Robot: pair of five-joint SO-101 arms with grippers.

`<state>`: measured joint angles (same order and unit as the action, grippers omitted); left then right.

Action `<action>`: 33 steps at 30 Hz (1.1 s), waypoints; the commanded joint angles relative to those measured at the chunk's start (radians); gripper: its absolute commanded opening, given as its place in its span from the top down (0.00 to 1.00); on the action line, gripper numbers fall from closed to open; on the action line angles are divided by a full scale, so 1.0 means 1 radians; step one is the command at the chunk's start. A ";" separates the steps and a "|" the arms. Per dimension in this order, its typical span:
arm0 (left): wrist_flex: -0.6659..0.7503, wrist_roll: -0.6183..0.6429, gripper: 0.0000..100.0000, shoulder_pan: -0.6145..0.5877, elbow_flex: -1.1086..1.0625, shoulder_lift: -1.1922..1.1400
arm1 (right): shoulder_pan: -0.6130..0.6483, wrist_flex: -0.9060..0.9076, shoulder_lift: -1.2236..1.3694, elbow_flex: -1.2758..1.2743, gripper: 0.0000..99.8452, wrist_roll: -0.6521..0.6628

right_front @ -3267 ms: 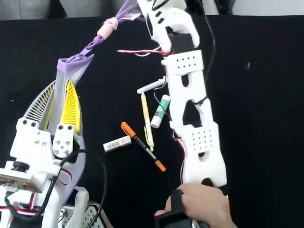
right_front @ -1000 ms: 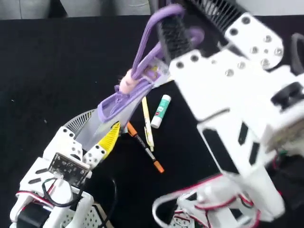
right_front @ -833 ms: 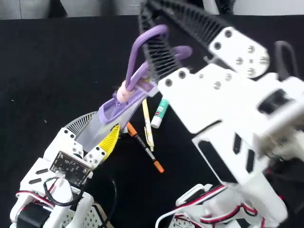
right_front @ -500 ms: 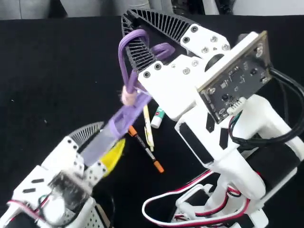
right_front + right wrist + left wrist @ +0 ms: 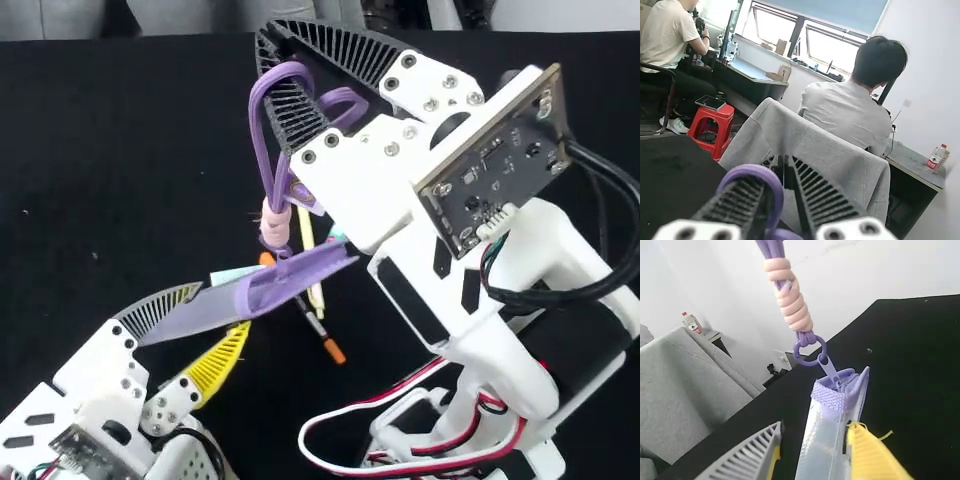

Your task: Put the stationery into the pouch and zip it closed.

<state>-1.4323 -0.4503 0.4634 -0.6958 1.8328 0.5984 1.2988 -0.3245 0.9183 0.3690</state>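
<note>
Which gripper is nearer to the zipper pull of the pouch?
Left. The left gripper is part open around the pouch near the zipper pull; the right gripper holds the strap, beyond the pink coil.

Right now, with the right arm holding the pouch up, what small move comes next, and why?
Probably close the left gripper on the pouch: the left gripper's fingers are open around it midair, its strap held in the right gripper, and the orange pen lies outside.
</note>
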 commanded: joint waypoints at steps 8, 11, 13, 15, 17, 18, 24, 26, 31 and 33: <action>0.000 -0.006 0.78 0.147 0.059 -0.244 | 0.017 0.032 -0.012 -0.002 0.99 0.000; 0.000 -0.006 0.79 0.183 0.116 -0.313 | 0.017 0.048 -0.018 -0.001 0.99 0.000; 0.000 -0.008 0.79 0.183 0.128 -0.344 | 0.017 0.051 -0.019 -0.001 0.99 0.000; -0.005 -0.008 0.79 0.183 0.125 -0.370 | 0.017 0.051 -0.019 -0.001 0.99 0.000; -0.006 -0.008 0.79 0.183 0.110 -0.381 | 0.017 0.051 -0.019 -0.001 0.99 0.000; -0.006 -0.008 0.79 0.183 0.101 -0.379 | 0.017 0.051 -0.019 -0.001 0.99 0.000; -0.008 -0.008 0.79 0.183 0.076 -0.374 | 0.017 0.051 -0.019 -0.001 0.99 0.000; -0.008 -0.008 0.83 0.183 0.076 -0.361 | 0.017 0.051 -0.019 -0.001 0.99 0.000; -0.008 -0.008 0.97 0.182 0.077 -0.318 | 0.017 0.051 -0.019 -0.001 0.99 0.000; -0.031 -0.008 0.95 0.182 0.084 -0.302 | 0.017 0.051 -0.019 -0.001 0.99 0.000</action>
<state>-1.4369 -0.4457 0.6352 -0.6268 1.5075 0.5984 1.3464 -0.3245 0.9183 0.3690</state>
